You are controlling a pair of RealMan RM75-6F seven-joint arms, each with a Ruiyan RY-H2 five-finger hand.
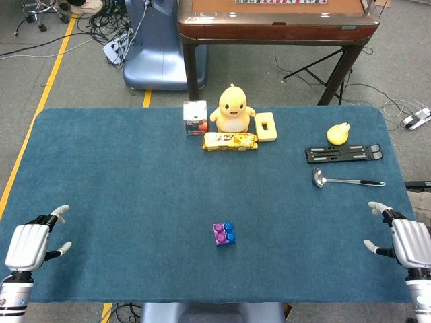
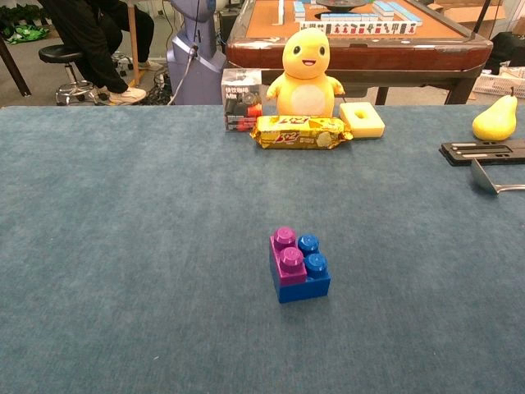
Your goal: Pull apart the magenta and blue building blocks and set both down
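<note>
glossy plastic blocks (image 2: 299,265), matt cloth table (image 2: 123,246) — shiny metal ladle (image 1: 347,180)

- Our blocks (image 1: 224,233) sit joined at table (image 1: 121,202) centre-front, one stacked on the other.
- Our left hand (image 1: 30,243) and right hand (image 1: 407,239) are at the near corners, well apart from them.
- Far edge: box (image 1: 195,118), toy (image 1: 232,108), foam piece (image 1: 266,126) left to right; snack pack (image 1: 229,140) before the toy.
- Right: pear (image 1: 338,133) behind stand (image 1: 343,154), ladle (image 1: 347,180) before it.
</note>
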